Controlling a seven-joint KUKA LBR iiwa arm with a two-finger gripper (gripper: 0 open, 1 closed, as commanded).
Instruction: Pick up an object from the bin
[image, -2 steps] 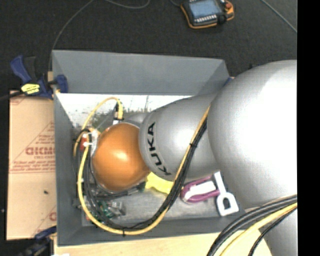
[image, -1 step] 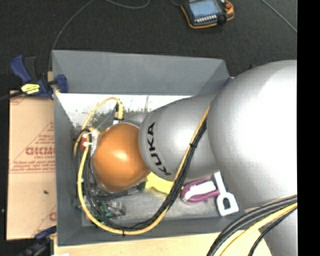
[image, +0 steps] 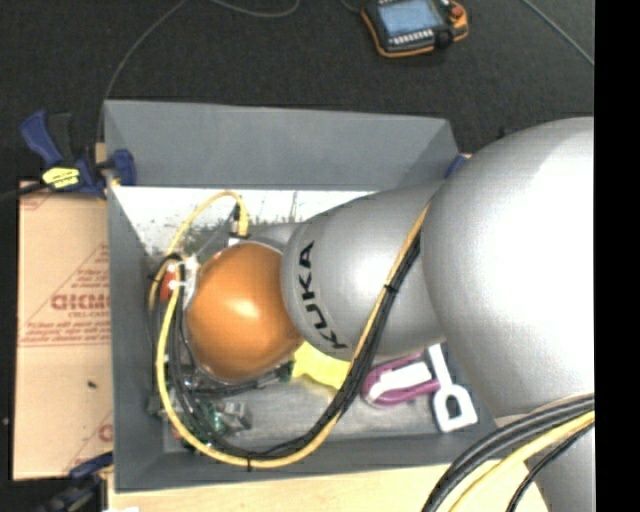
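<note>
Where the claw sits: beneath the arm's orange cover, over the bin's left part.
Claw state: cannot tell; cover hides it.
Nearest thing: yellow piece, just right of the cover.
Farther right: purple-and-white piece, white looped piece.

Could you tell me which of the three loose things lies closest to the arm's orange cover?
The yellow thing, right beside the orange cover; the purple thing and the white piece lie further to the view's right.
</note>
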